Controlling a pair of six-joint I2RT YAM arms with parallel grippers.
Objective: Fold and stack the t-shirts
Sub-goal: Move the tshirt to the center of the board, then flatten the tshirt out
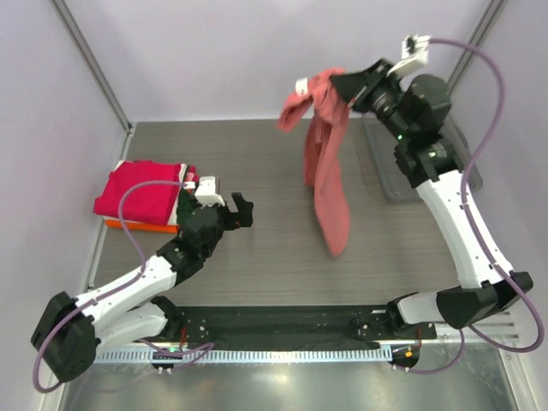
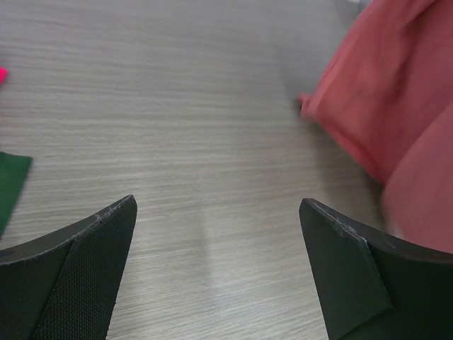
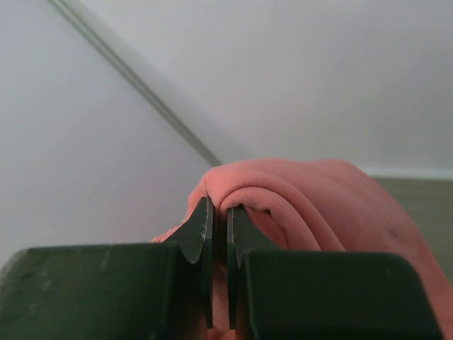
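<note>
Coral cotton is hanging from the right tool (image 1: 340,85), which is sitting high over the counter (image 1: 257,145) at about 1 o'clock in the overhead view. In the right wrist view, that tool (image 3: 220,212) is pinching a rolled fold of the coral t-shirt (image 1: 328,171) between fingers pressed almost together, with the cloth bulging over their tips. From the grip the shirt is trailing down in a long narrow drape toward the centre of the counter, while a shorter bunch is flaring out toward 9 o'clock of the tool. We are not able to tell whether its lower end is touching the wood.

At 9 o'clock the magenta-red t-shirt (image 1: 141,193) is lying folded on top of the orange t-shirt (image 1: 141,225), whose edge is showing along the near side of the stack. Just beside that stack, toward 3 o'clock, the left tool (image 1: 229,195) is hovering low with its fingers spread wide and holding nothing. Its own camera is showing bare wood grain between the fingers, a corner of dark green fabric (image 2: 10,184) at 9 o'clock and coral cloth at 2 o'clock.

Under the right arm, at 3 o'clock, the grey bin (image 1: 383,167) is resting on the counter.
</note>
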